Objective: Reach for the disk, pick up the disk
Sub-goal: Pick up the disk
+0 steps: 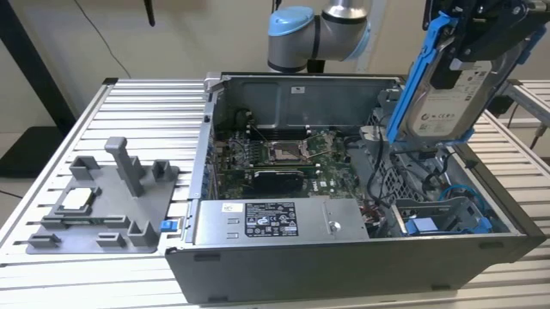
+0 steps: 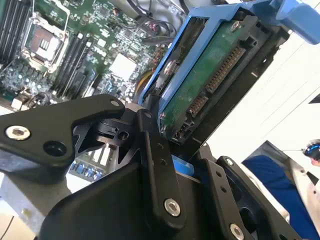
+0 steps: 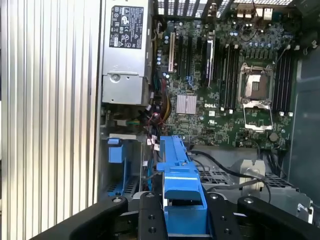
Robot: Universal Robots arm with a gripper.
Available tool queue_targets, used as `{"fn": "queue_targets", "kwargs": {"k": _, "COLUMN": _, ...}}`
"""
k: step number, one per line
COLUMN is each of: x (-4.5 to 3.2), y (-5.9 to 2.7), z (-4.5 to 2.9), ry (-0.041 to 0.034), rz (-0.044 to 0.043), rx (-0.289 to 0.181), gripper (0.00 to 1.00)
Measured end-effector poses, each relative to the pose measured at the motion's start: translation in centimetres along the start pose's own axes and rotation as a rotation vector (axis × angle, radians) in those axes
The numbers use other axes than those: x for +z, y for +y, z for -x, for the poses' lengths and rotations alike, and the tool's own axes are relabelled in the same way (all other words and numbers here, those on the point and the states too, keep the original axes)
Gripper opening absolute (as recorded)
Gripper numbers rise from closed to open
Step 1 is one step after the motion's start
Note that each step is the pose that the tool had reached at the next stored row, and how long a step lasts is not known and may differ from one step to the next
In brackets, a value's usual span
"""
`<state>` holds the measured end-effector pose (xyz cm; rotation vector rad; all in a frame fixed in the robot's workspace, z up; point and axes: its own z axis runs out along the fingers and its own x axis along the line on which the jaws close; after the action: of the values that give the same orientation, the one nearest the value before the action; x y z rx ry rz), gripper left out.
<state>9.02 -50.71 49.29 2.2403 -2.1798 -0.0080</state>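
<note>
Aloft, flat silver disk [image 1: 447, 96] (blue-framed) in hand [image 1: 468, 61]

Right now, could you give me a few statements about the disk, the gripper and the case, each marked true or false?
1. The gripper holds the disk lifted above the case. True.
2. The disk lies flat in its bay. False: it hangs nearly upright, clear of the case.
3. The processor socket on the motherboard is empty. True.
4. The power supply is out on the table. False: it sits inside the case, along its near wall.
5. A grey fixture sits on the table at the exterior view's left. True.
</note>
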Motion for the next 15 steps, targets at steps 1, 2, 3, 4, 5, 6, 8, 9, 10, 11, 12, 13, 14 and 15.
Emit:
{"fn": "queue_targets", "kwargs": {"k": 1, "x": 0.06, "y": 0.00, "z": -0.15, "ry": -0.0001, "rz": 0.0000, "rx": 0.000, "gripper": 0.00}}
{"fn": "queue_targets", "kwargs": {"k": 2, "x": 0.13, "y": 0.00, "z": -0.31, "ry": -0.0001, "rz": 0.0000, "rx": 0.000, "gripper": 0.00}}
{"fn": "queue_targets", "kwargs": {"k": 3, "x": 0.19, "y": -0.01, "z": -0.47, "ry": 0.0000, "rz": 0.0000, "rx": 0.000, "gripper": 0.00}}
{"fn": "queue_targets", "kwargs": {"k": 4, "x": 0.26, "y": -0.01, "z": -0.64, "ry": -0.0001, "rz": 0.0000, "rx": 0.000, "gripper": 0.00}}
{"fn": "queue_targets", "kwargs": {"k": 5, "x": 0.32, "y": 0.00, "z": -0.81, "ry": 0.0000, "rz": 0.0000, "rx": 0.000, "gripper": 0.00}}
{"fn": "queue_targets", "kwargs": {"k": 6, "x": 0.39, "y": -0.01, "z": -1.00, "ry": 0.0000, "rz": 0.0000, "rx": 0.000, "gripper": 0.00}}
{"fn": "queue_targets", "kwargs": {"k": 8, "x": 0.52, "y": -0.02, "z": -1.45, "ry": -0.0001, "rz": 0.0000, "rx": 0.000, "gripper": 0.00}}
{"fn": "queue_targets", "kwargs": {"k": 9, "x": 0.59, "y": -0.02, "z": -1.67, "ry": 0.0000, "rz": 0.0000, "rx": 0.000, "gripper": 0.00}}
{"fn": "queue_targets", "kwargs": {"k": 10, "x": 0.66, "y": -0.02, "z": -1.88, "ry": 0.0000, "rz": 0.0000, "rx": 0.000, "gripper": 0.00}}
{"fn": "queue_targets", "kwargs": {"k": 11, "x": 0.74, "y": -0.02, "z": -2.08, "ry": 0.0000, "rz": 0.0000, "rx": 0.000, "gripper": 0.00}}
{"fn": "queue_targets", "kwargs": {"k": 12, "x": 0.82, "y": -0.03, "z": -2.28, "ry": 0.0000, "rz": 0.0000, "rx": 0.000, "gripper": 0.00}}
{"fn": "queue_targets", "kwargs": {"k": 13, "x": 0.91, "y": -0.05, "z": -2.49, "ry": -0.0001, "rz": 0.0000, "rx": 0.000, "gripper": 0.00}}
{"fn": "queue_targets", "kwargs": {"k": 14, "x": 1.00, "y": -0.05, "z": -2.70, "ry": -0.0001, "rz": 0.0000, "rx": 0.000, "gripper": 0.00}}
{"fn": "queue_targets", "kwargs": {"k": 15, "x": 1.09, "y": -0.07, "z": -2.92, "ry": -0.0001, "rz": 0.0000, "rx": 0.000, "gripper": 0.00}}
